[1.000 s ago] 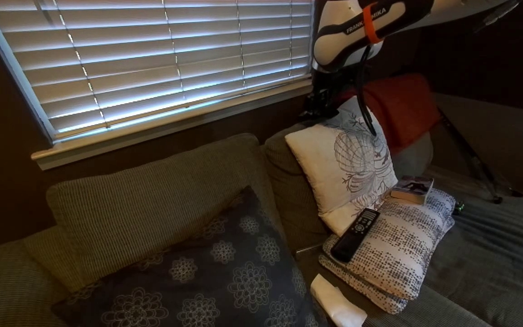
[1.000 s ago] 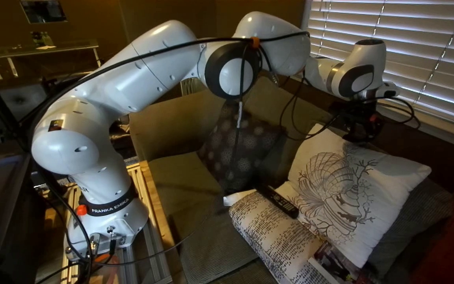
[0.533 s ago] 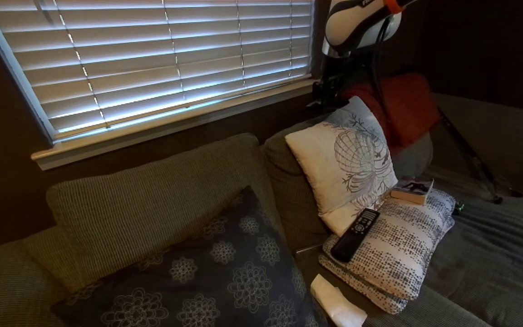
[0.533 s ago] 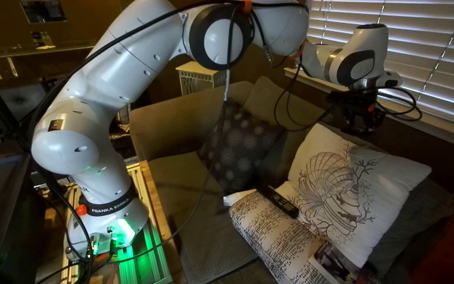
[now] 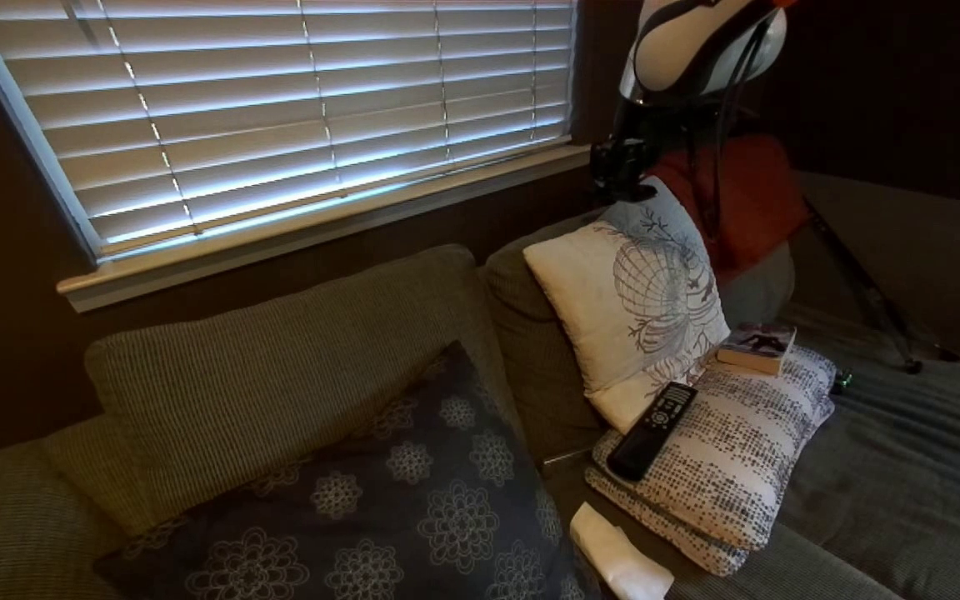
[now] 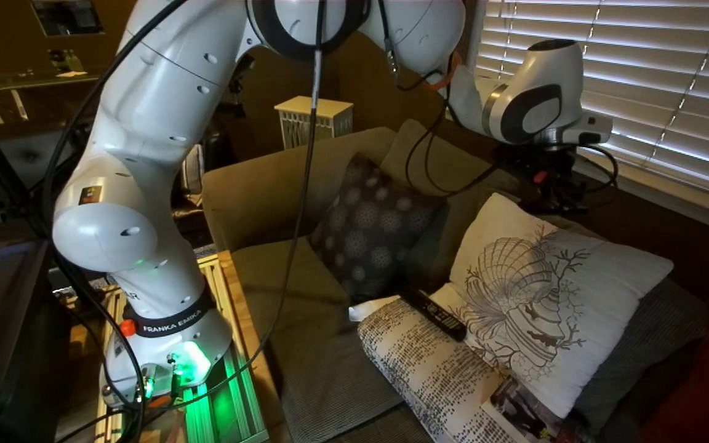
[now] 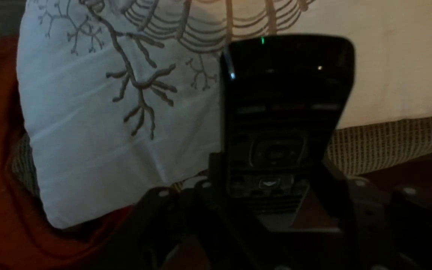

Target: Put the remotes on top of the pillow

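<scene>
One black remote lies on the near-left part of the grey-and-cream banded pillow. Both also show in an exterior view, the remote and the pillow. My gripper is shut on a second black remote, whose button face shows in the wrist view, with one finger along each side. In both exterior views the gripper is in the air by the top edge of the white pillow, near the window sill. The held remote cannot be made out there.
The white pillow with shell and coral drawing leans on the sofa back behind the banded pillow. A book lies on the banded pillow's far end. A dark floral cushion, a white paper and a red cloth are nearby.
The arm's elbow has risen and folded back. The gripper has shifted towards the arm's base side, staying near the white pillow's top. A green light has come on at the base. The lying remote has not moved.
</scene>
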Controlling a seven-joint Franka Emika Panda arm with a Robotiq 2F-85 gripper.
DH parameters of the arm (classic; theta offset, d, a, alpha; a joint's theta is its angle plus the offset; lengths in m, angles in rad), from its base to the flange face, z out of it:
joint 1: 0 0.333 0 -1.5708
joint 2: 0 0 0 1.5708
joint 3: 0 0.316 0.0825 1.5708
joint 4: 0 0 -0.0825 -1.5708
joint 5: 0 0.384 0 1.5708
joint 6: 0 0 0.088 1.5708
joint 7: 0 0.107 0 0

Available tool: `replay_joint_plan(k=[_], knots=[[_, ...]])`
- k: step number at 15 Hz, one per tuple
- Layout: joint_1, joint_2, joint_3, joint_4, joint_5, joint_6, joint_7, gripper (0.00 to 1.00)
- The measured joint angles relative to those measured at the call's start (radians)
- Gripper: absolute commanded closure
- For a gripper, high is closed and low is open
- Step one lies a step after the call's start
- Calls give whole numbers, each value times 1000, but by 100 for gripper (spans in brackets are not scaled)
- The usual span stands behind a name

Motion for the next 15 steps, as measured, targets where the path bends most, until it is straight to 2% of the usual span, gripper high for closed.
replay_joint_plan(k=[7,15], knots=[[84,-150,-96,-347,0,191,223,65],[174,-375,-212,-778,-2,269,459,65]])
